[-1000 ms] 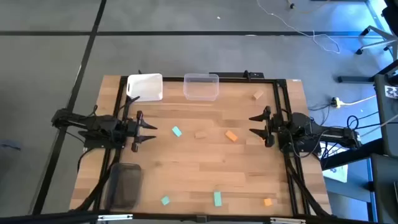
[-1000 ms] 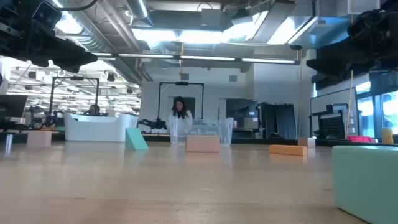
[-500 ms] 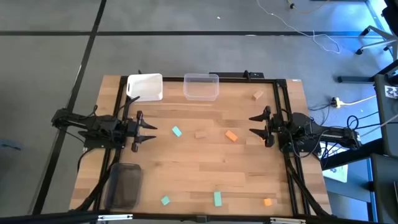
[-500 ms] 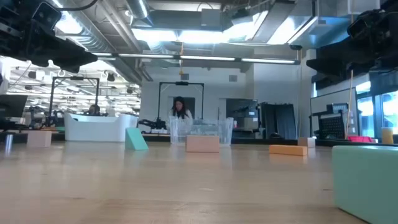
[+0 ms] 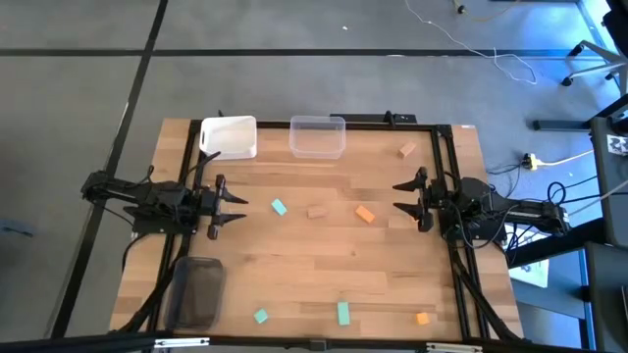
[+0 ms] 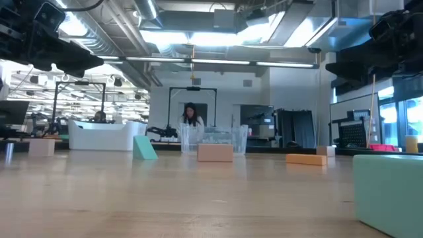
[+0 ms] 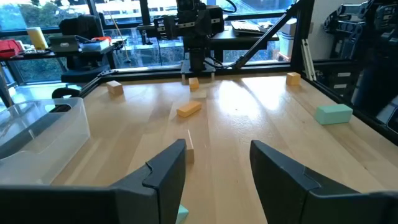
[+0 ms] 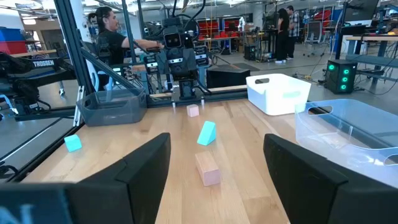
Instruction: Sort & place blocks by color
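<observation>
Two robot arms wait at opposite side edges of a wooden tabletop point(image 5: 324, 284) strewn with small blocks. The left tool point(image 5: 235, 210) sits at the left edge with its fingers spread and nothing between them; the right tool point(image 5: 402, 196) mirrors it at the right edge, fingers likewise parted and empty.

Between them, near the middle of the tabletop, lie a teal block point(image 5: 280, 207), a tan block point(image 5: 316, 211) and an orange bar point(image 5: 365, 214), spaced apart in a loose row. Another tan block point(image 5: 407, 150) rests toward the far right corner. Along the near edge sit a small teal cube point(image 5: 260, 316), a teal bar point(image 5: 343, 313) and an orange cube point(image 5: 423, 318).

Three bins hold the tabletop's edges: a white bin point(image 5: 229, 136) at the far left corner, a clear bin point(image 5: 317, 135) beside it at the middle of the far edge, and a dark grey bin point(image 5: 197, 291) at the near left corner. No block can be seen in any of them.

In the room beyond, a person point(image 8: 111, 38) sits behind the left arm.
</observation>
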Robot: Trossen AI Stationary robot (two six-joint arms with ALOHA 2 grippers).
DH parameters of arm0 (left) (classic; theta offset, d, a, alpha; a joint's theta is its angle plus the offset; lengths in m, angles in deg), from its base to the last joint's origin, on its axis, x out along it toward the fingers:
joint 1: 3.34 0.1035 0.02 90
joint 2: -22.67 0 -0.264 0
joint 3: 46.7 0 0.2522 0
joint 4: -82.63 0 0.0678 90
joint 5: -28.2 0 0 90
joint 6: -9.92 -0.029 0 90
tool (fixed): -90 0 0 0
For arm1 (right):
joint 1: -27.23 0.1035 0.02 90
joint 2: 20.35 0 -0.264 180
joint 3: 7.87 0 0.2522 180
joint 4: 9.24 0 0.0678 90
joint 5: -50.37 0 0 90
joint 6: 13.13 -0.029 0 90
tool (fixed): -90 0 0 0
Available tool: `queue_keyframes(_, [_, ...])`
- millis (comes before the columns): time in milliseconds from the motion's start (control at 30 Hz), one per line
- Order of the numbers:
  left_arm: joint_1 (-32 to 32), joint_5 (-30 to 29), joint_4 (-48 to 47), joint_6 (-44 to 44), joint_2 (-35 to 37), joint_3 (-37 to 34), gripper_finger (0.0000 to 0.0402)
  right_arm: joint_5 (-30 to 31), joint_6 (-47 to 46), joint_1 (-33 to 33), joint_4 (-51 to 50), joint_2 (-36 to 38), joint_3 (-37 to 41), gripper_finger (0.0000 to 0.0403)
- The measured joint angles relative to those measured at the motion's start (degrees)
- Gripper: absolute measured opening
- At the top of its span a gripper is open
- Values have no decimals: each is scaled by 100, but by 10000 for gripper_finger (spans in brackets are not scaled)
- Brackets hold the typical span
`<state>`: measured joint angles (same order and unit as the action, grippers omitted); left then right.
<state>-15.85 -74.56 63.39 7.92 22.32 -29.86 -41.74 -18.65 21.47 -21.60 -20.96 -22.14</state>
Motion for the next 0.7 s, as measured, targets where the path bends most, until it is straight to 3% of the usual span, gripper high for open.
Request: queue_keyframes(700, [0,0,0,2,1,-1,170,17,20,-2,95,0,2,259])
